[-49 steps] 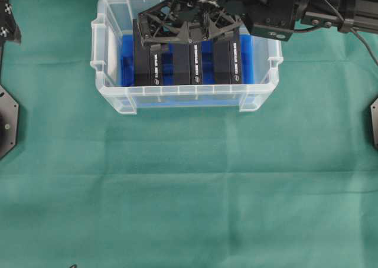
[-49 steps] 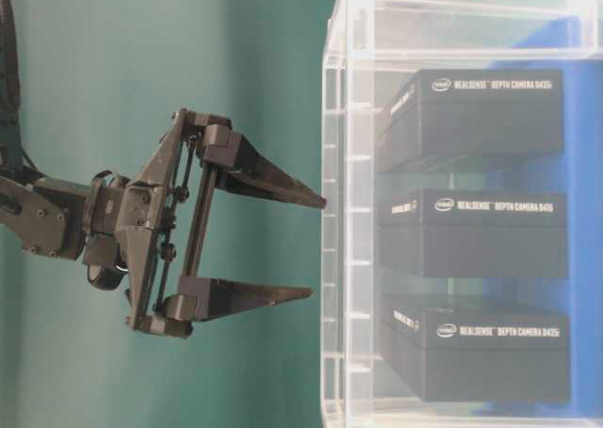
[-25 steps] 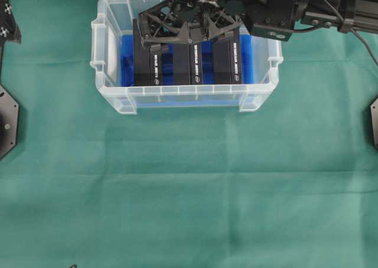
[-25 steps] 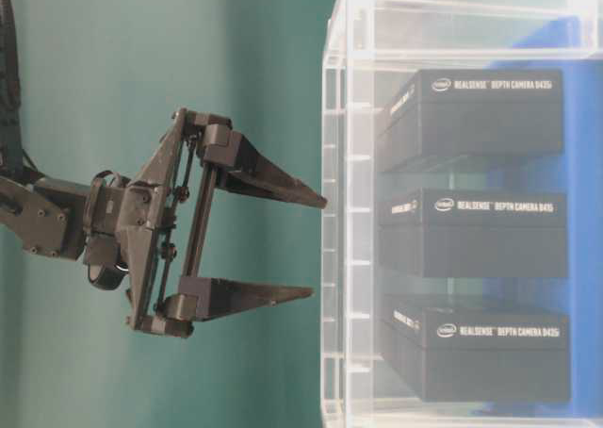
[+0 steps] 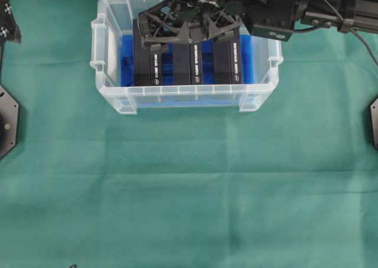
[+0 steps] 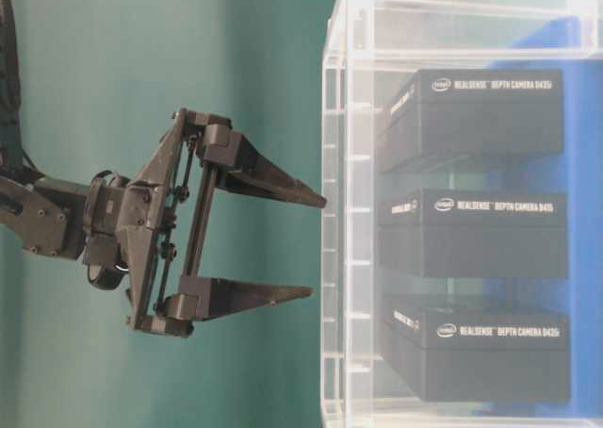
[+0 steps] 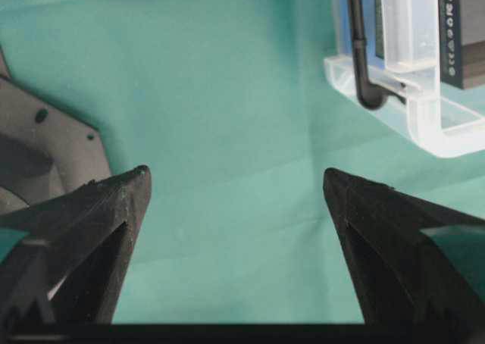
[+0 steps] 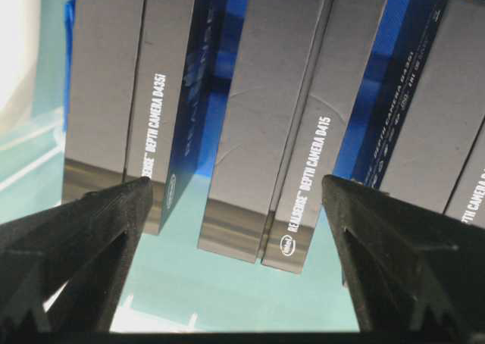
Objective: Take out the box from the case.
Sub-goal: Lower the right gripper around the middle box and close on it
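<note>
a: overhead view, where's the case [image 5: 112,73]?
b: at twelve o'clock on the green desk [image 5: 189,185], with three black realsense camera boxes; the middle box [image 5: 195,64] stands between the others.
a: grippers?
b: right gripper [image 5: 190,32] hangs above the boxes, jaws wide, holding nothing. left gripper [image 7: 235,185] is wide too, beside the case.

One clear case [image 5: 112,85] — three dark boxes [image 6: 476,244] inside, apparently alike — and two grippers [image 5: 186,35].

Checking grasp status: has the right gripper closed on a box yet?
No, the right gripper's fingers stand wide apart above the boxes, touching none.
</note>
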You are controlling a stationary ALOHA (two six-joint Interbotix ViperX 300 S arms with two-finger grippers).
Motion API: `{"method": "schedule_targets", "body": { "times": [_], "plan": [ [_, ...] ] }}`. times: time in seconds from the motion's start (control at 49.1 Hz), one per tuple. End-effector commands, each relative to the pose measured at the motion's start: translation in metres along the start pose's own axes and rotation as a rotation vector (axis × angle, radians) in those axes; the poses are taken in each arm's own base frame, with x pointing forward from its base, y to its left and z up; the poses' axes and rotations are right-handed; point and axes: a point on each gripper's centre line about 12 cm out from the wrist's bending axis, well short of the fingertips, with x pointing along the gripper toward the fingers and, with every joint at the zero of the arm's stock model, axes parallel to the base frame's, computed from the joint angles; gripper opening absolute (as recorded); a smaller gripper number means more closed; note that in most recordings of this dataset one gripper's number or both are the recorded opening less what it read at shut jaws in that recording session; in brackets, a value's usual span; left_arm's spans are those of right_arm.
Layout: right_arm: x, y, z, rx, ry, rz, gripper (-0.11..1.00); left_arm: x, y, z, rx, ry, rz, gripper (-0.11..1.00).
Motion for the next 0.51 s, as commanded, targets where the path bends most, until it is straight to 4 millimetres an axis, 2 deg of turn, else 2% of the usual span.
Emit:
{"method": "schedule_targets", "body": {
  "times": [0.0, 0.488],
  "plan": [
    [-0.017, 0.003, 0.001, -0.002, -0.014, 0.039, 0.95, -0.003, -0.001, 0.002, -0.002, -0.010, -0.008, 0.95],
    [0.001, 0.004, 0.001, -0.008, -0.005, 0.007, 0.95, -0.003, -0.002, 0.001, 0.006, -0.008, -0.010, 0.95]
  ]
}}
